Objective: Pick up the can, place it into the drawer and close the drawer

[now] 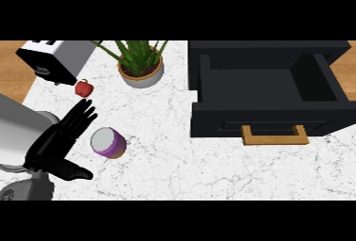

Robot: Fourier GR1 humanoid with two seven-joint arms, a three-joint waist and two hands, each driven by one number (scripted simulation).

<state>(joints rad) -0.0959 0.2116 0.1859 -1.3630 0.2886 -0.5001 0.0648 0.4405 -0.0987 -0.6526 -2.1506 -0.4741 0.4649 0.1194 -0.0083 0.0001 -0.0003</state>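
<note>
The white marble counter (208, 169) fills most of the view, and a strip of wooden surface shows at its far left and far right edges. On the right side stands the black drawer (268, 89), the biggest thing on the counter. It is pulled open, so its dark inside is visible from above, and the front panel carries a wooden handle (275, 135) that points toward the robot.

At the left edge a grey forearm (17, 134) comes in from below and ends in the black left hand (59, 141). The fingers (82, 115) are straight and a little spread, pointing up and to the right, and the thumb (73, 172) stands out to the side, so the hand is open and grips nothing. The right hand does not show in this view.

At the top left is a toaster (52, 59) in silver and black, partly over the counter's edge. Beside it, near the top middle, a potted plant (141, 66) with long green leaves stands in a pale round pot.

The can (109, 142) lies just right of the left hand, between fingers and thumb (I cannot tell if the hand touches it). It has a purple body and a pale grey end that faces up, and it stands well apart from the drawer.

The smallest thing is a red pepper (84, 88), near the toaster's lower corner and just above the fingertips.
</note>
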